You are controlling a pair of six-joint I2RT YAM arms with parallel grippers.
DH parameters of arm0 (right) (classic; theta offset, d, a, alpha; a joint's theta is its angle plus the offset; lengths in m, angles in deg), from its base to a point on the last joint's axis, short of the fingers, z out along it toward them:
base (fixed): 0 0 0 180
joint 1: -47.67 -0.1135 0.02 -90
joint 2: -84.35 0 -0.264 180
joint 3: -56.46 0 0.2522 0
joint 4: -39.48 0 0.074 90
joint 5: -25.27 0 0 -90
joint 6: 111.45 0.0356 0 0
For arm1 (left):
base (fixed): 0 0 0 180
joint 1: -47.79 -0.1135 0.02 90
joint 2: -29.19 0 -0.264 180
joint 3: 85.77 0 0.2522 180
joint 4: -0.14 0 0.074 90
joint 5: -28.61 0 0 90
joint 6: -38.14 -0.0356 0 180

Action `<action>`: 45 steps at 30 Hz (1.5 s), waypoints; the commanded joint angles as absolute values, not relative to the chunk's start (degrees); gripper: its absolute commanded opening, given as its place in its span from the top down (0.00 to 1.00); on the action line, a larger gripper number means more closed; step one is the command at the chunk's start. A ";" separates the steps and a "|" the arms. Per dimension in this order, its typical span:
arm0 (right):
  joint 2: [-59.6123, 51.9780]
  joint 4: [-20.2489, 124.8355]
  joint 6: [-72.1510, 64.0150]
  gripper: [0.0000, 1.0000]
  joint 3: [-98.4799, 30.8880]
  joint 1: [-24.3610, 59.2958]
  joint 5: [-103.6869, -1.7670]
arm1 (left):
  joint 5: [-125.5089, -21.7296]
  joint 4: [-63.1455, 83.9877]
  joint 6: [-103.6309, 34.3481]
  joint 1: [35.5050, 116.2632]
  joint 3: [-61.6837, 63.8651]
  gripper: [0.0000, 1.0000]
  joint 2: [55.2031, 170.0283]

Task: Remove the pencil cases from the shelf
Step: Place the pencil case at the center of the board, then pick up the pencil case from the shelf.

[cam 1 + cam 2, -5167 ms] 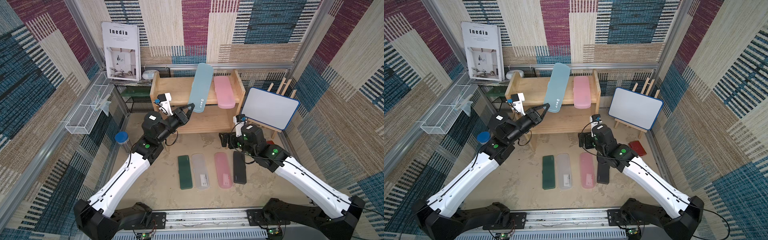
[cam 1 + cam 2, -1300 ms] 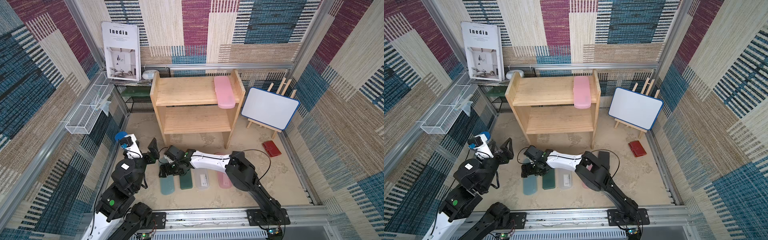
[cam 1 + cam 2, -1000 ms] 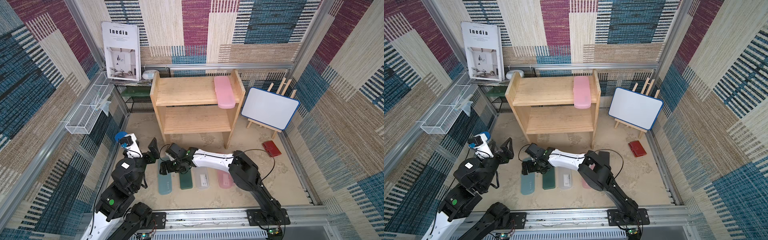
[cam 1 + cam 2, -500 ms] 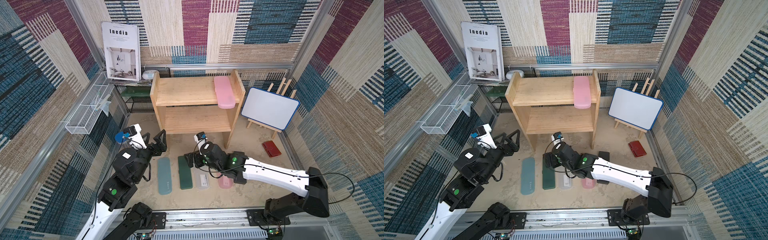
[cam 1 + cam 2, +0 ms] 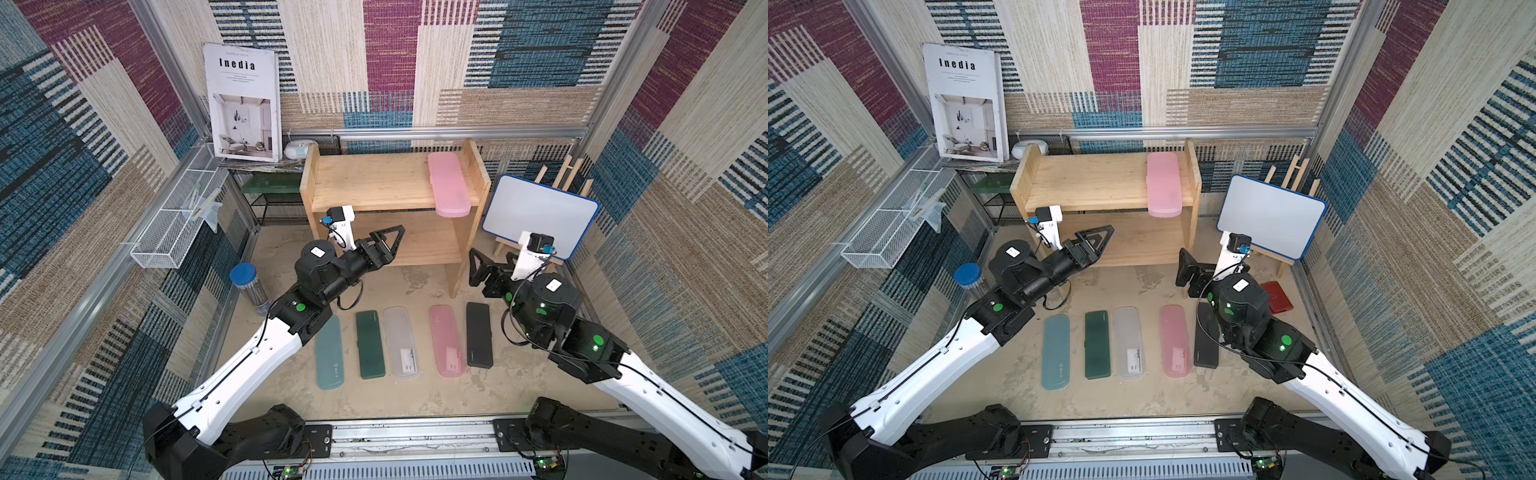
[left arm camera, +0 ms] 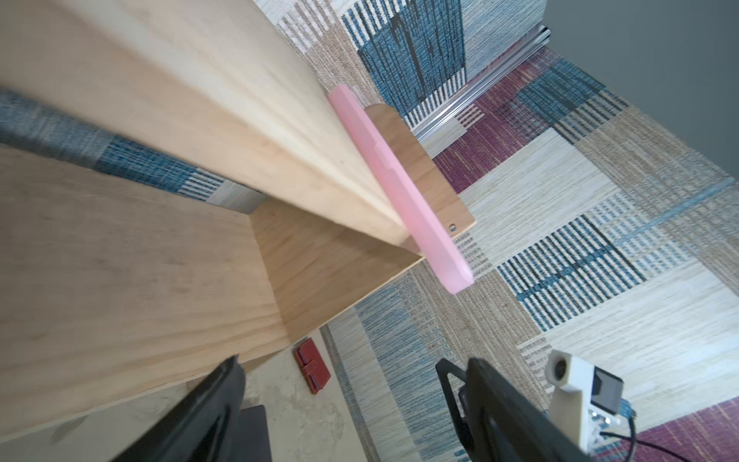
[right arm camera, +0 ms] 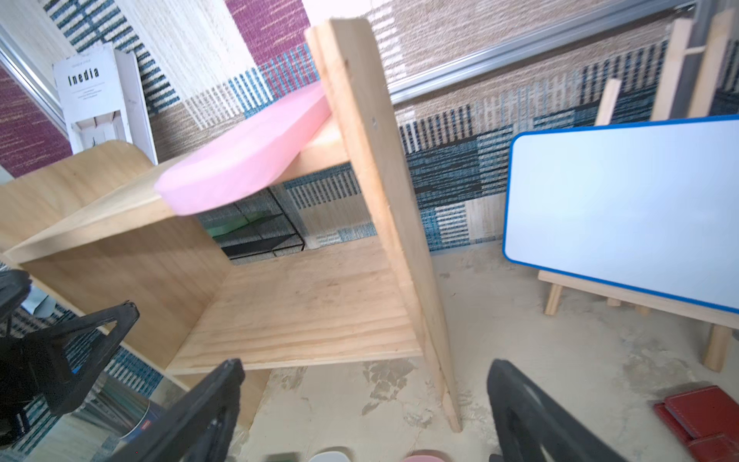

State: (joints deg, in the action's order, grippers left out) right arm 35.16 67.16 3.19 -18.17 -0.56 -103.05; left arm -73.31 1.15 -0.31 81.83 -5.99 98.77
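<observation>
Both the left pincer (image 5: 395,239) and the right pincer (image 5: 478,268) are hovering empty, jaws apart, before the shelf (image 5: 374,187). The pink pencil case (image 5: 449,185) is lying at the top board's right end, overhanging its front edge. Pinching that overhang across its flat faces is probably looking safest, though clearance beside the side panel is staying unclear.

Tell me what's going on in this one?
Two robot arms are clearing pencil cases off the wooden shelf. Five lie in a row on the floor: light blue case, dark green case, frosted clear case, pink case, black case. A second pink case sits at the right end of the top board, overhanging its front edge. The left gripper and right gripper hover by the shelf front, fingers spread, holding nothing.
</observation>
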 commanded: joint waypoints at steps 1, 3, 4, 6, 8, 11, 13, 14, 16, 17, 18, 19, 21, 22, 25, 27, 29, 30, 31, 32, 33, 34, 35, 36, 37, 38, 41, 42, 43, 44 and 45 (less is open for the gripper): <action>35.17 70.10 1.78 0.00 -19.03 0.84 -102.56 | -76.17 -4.92 2.92 83.37 -1.12 0.09 103.28; 35.43 70.10 1.75 0.00 -18.92 1.41 -101.93 | -75.97 -4.68 2.94 84.46 1.78 0.08 106.52; 35.60 70.05 1.68 0.00 -18.99 1.58 -101.71 | -75.90 -4.65 3.26 84.68 2.71 0.08 107.61; 35.91 70.02 1.43 0.00 -18.83 2.11 -101.20 | -76.46 -5.22 4.24 84.87 5.08 0.08 110.20; 36.14 69.77 0.90 0.00 -18.75 2.66 -100.51 | -77.98 -3.39 4.40 85.04 8.57 0.08 113.13; 36.21 69.77 0.72 0.00 -18.66 3.15 -100.16 | -78.94 -1.65 5.04 85.60 13.00 0.08 116.75; 36.14 69.72 0.79 0.00 -18.33 3.45 -100.08 | -78.93 -1.94 5.59 85.85 14.30 0.09 118.29; 36.17 69.77 0.87 0.00 -18.22 3.62 -100.01 | -79.05 -1.62 5.71 85.94 14.97 0.09 119.03; 36.34 69.69 0.97 0.00 -18.04 3.87 -99.65 | -79.12 -0.68 5.91 85.99 16.33 0.11 120.28; 36.28 69.77 0.88 0.00 -18.12 3.95 -99.54 | -79.31 -0.31 6.13 85.95 16.96 0.12 120.77; 36.39 69.93 0.81 0.00 -18.20 4.07 -99.45 | -79.57 -0.19 6.31 86.01 17.33 0.13 121.07; 36.49 70.03 0.72 0.00 -18.21 4.19 -99.59 | -79.67 0.13 6.41 86.10 17.62 0.15 121.37; 36.79 70.03 0.51 0.00 -18.06 4.37 -99.84 | -79.29 0.83 6.15 86.20 17.78 0.19 121.49; 36.89 70.05 0.43 0.00 -17.95 4.49 -99.88 | -79.11 1.14 5.98 86.23 17.80 0.23 121.54; 36.80 70.03 0.44 0.00 -17.69 4.65 -99.79 | -78.68 1.51 5.80 86.28 17.81 0.41 121.54; 36.71 70.04 0.69 0.00 -17.47 4.87 -99.55 | -78.64 1.60 5.95 86.29 17.91 0.53 121.63; 36.55 70.03 0.86 0.00 -17.25 4.93 -99.29 | -78.87 1.60 6.15 86.29 17.81 0.65 121.76; 36.59 70.03 0.98 0.00 -17.16 5.03 -99.26 | -78.87 1.60 6.23 86.36 17.73 0.70 121.74; 36.54 70.03 1.05 0.00 -17.08 5.10 -99.19 | -78.79 1.64 6.32 86.29 17.54 0.73 121.74; 36.54 69.98 1.08 0.00 -17.04 5.04 -99.12 | -78.66 1.56 6.21 86.35 17.31 0.74 121.66; 36.56 70.01 1.04 0.00 -16.92 5.04 -99.10 | -78.47 1.56 6.15 86.28 16.96 0.76 121.44; 36.45 69.95 0.96 0.00 -16.87 5.12 -99.13 | -78.23 1.30 6.06 86.31 16.53 0.79 121.27; 36.36 70.02 0.91 0.00 -16.81 5.13 -99.06 | -77.97 0.97 5.91 86.24 16.04 0.81 120.93; 36.36 69.98 0.92 0.00 -16.77 5.13 -99.05 | -77.77 0.59 5.76 86.31 15.61 0.84 120.71; 36.13 69.86 0.92 0.00 -16.65 5.19 -98.86 | -77.42 0.33 5.60 86.24 15.06 0.87 120.35; 35.97 69.86 0.96 0.00 -16.54 5.13 -98.67 | -77.09 -0.12 5.36 86.29 14.36 0.90 119.85; 35.76 69.59 0.86 0.00 -16.39 5.13 -98.03 | -76.22 -2.09 4.71 86.28 11.88 0.96 118.20; 35.83 69.35 0.79 0.00 -16.28 5.17 -97.74 | -76.28 -2.91 4.46 86.20 10.88 0.98 117.56; 36.04 68.97 0.65 0.00 -16.04 5.13 -96.80 | -76.61 -3.89 3.90 86.19 9.65 1.00 116.62; 36.41 68.28 0.54 0.01 -15.89 5.26 -95.52 | -77.42 -4.89 3.38 86.11 8.49 1.00 115.62; 36.95 67.47 0.92 0.00 -15.86 5.58 -93.50 | -78.16 -6.02 2.97 86.02 7.15 1.00 114.45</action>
State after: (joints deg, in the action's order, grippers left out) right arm 36.16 70.37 0.81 -15.98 5.26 -97.00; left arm -78.97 -4.60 5.33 86.35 9.17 116.17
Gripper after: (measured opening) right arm 0.996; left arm 0.258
